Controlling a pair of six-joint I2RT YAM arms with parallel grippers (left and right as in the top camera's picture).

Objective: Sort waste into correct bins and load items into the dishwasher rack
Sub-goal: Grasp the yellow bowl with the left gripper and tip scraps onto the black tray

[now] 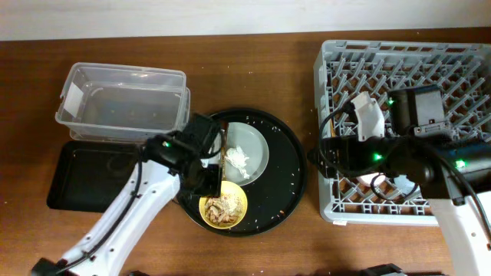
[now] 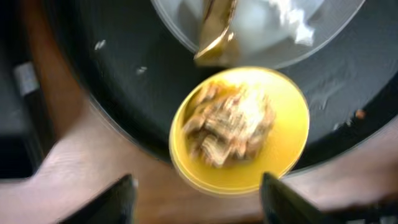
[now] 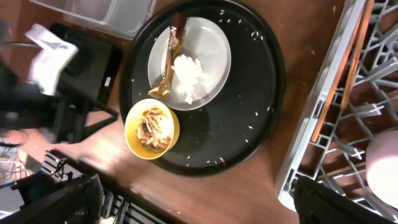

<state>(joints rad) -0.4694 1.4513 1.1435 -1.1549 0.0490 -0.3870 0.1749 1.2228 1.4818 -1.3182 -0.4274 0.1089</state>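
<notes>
The yellow bowl [image 1: 224, 208] holds brownish food scraps [image 2: 233, 124] and sits at the front of the large round black tray. The grey-green plate [image 1: 253, 146] behind it carries a white paper wad [image 1: 236, 158] and a gold-brown stick wrapper [image 2: 217, 28]. My left gripper [image 1: 205, 172] is open and empty, just left of the bowl [image 2: 239, 130]. My right gripper [image 1: 321, 157] is open and empty at the left edge of the grey dishwasher rack [image 1: 406, 61]. A pink cup [image 3: 382, 165] sits in the rack. The light blue cup is beside it.
The clear tub [image 1: 123, 103] stands at the back left, with the shallow black rectangular tray [image 1: 80, 176] in front of it. The round black tray [image 1: 288, 176] has crumbs scattered on it. The right arm lies across the rack's front left part.
</notes>
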